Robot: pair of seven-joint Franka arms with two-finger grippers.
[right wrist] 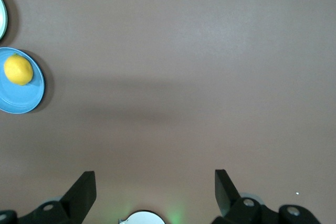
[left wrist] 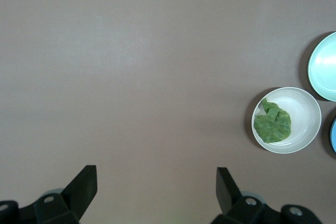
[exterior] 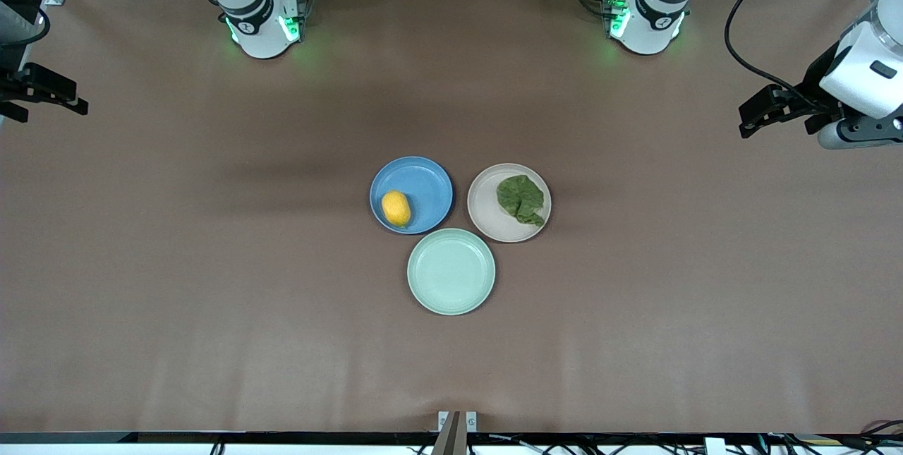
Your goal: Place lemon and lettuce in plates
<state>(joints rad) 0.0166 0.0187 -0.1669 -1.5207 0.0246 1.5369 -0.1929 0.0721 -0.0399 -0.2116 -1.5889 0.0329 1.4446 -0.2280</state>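
The lemon lies in the blue plate in the middle of the table. The lettuce lies in the beige-pink plate beside it, toward the left arm's end. My left gripper hangs open and empty, high over the table's left-arm end. Its wrist view shows the lettuce in its plate well apart from the open gripper. My right gripper hangs open and empty over the right-arm end. Its wrist view shows the lemon on the blue plate, apart from the gripper.
An empty mint-green plate sits nearer the front camera, close to the other two plates; it also shows in the left wrist view. Brown table cover stretches all around the plates. The two arm bases stand at the table's edge farthest from the front camera.
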